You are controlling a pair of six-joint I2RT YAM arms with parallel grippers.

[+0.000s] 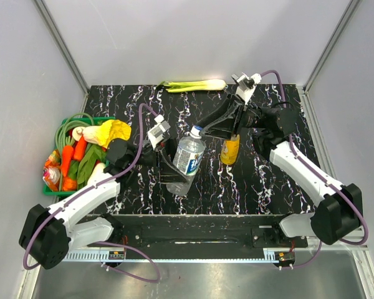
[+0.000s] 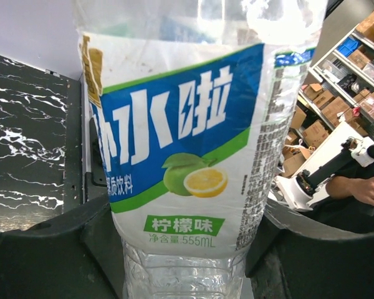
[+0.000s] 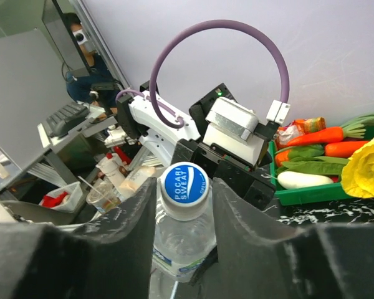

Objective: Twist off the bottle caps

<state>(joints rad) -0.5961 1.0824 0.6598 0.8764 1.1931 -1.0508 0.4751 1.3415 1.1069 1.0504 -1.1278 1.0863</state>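
Your white-blue cap [image 3: 184,182] sits on the blue-green-labelled bottle [image 1: 188,159], which leans tilted near the centre of the surface [image 1: 268,187]. The right wrist view shows the right gripper [image 3: 184,205] narrowed onto that cap, 1 finger on each side. The left wrist view shows the left gripper [image 2: 187,255] clamped around the bottle's body. The top view adds 1 yellow-orange bottle [image 1: 230,149], upright just beside it, with its top hidden under the right arm.

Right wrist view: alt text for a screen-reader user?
Fingers of the right gripper flank the white-blue cap of a clear bottle, close on both sides; contact unclear. Behind are the left arm and a green basket of vegetables.
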